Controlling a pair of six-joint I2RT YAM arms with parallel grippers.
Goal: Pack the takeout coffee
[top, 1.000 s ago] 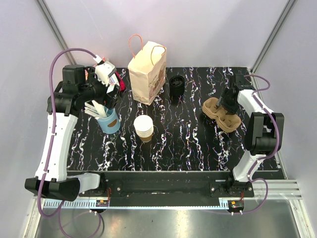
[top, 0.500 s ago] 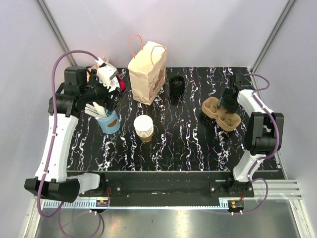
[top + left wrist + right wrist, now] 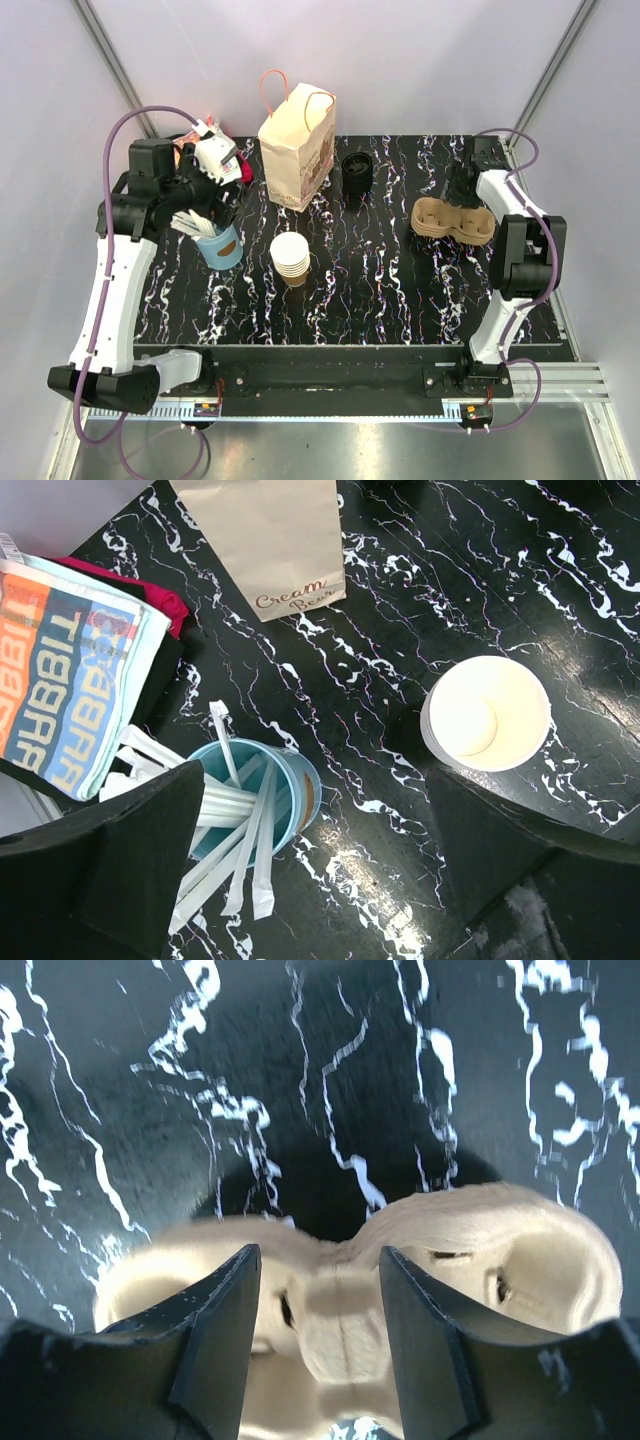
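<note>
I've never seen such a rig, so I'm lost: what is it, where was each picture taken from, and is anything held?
Two robot arms are bolted to a black marbled table. One picture looks down from above; the other two come from cameras on the wrists. On the table: a paper bag, a stack of paper cups, a blue cup of white sticks, a stack of black lids and a cup tray. The right end effector is letting go of the tray's middle; the left end effector hangs open above the blue cup, empty.
</note>
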